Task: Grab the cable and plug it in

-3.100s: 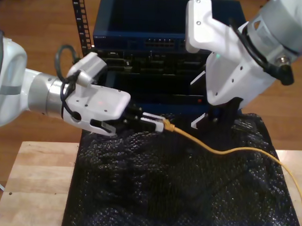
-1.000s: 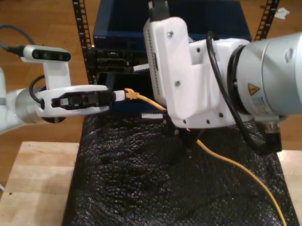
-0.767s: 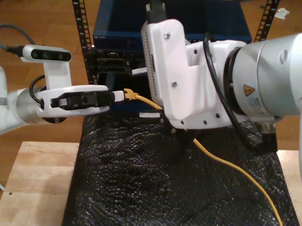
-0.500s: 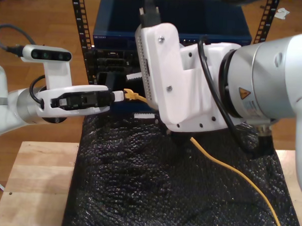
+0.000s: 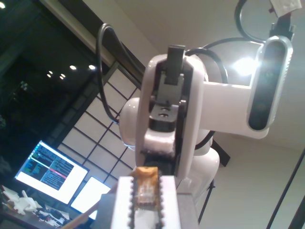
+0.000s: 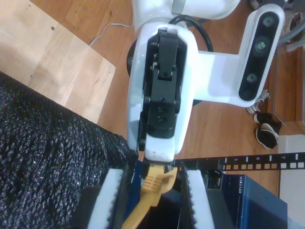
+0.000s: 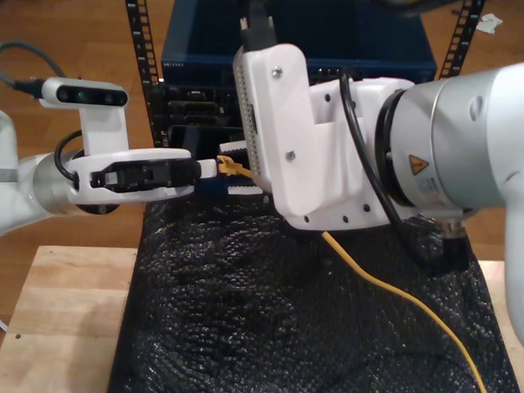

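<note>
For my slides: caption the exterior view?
Two xArm grippers meet at the yellow cable plug before a network rack.

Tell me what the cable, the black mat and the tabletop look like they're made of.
Cable: smooth yellow-orange jacket, likely PVC or rubber, since it bends in a soft curve.
Black mat: glossy, bumpy film, probably bubble wrap or a similar plastic, with specks of glare.
Tabletop: pale matte wood, with visible grain and plank joints.

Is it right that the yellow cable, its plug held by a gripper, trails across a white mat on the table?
Not quite: the exterior view shows the mat is black. The yellow cable does trail across it, its plug held in my first gripper's fingers.
</note>
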`<state>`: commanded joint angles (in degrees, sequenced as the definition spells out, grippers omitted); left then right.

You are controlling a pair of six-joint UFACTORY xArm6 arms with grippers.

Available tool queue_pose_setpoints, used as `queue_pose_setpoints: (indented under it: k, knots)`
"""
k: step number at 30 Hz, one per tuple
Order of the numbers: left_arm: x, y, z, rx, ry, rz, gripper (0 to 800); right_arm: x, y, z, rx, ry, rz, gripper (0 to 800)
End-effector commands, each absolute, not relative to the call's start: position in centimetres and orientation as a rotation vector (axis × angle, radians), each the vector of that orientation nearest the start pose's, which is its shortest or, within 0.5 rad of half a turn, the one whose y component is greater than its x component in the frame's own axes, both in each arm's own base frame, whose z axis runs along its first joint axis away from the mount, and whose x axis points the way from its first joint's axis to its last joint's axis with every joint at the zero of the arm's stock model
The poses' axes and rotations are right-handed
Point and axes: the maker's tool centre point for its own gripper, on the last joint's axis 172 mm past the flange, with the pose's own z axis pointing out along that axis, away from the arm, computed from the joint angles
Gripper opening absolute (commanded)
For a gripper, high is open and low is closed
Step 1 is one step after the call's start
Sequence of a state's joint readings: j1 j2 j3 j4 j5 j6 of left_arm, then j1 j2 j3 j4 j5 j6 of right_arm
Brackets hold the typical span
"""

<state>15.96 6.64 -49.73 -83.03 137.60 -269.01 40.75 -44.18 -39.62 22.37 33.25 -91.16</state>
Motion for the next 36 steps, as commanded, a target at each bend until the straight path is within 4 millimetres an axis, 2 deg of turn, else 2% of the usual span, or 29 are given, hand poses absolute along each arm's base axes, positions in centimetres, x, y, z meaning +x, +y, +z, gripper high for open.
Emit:
queue_pose_setpoints:
  k: [13, 19, 22, 23, 24, 26, 27, 31, 36]
  knots:
    - [30.87, -15.6, 43.53, 0.842, -0.663, 0.432, 13, 31.73, 31.47, 44.19, 1.406, 2.37, 1.388, 189]
    - [30.87, -15.6, 43.53, 0.842, -0.663, 0.432, 13, 32.01, 31.48, 44.62, 1.41, 2.348, 1.412, 53]
    - [30.82, -15.59, 43.54, 0.841, -0.663, 0.43, 37, 32.13, 31.41, 44.37, 1.416, 2.34, 1.416, 19]
    - [30.82, -15.59, 43.54, 0.841, -0.663, 0.43, 64, 32.11, 31.42, 44.33, 1.416, 2.341, 1.415, 9]
    - [30.79, -15.57, 43.57, 0.84, -0.663, 0.429, 144, 32.11, 31.42, 44.33, 1.42, 2.341, 1.416, 6]
    - [30.78, -15.51, 43.72, 0.834, -0.663, 0.433, 405, 32.11, 31.42, 44.33, 1.426, 2.339, 1.417, 2]
    - [30.83, -15.45, 43.93, 0.826, -0.662, 0.438, 494, 32.11, 31.42, 44.33, 1.437, 2.336, 1.419, 2]
    - [30.97, -15.41, 44.1, 0.821, -0.657, 0.447, 653, 32.14, 31.42, 44.46, 1.463, 2.325, 1.426, 2]
    - [31.08, -15.51, 43.98, 0.827, -0.655, 0.452, 795, 32.21, 31.49, 44.7, 1.482, 2.317, 1.435, 2]
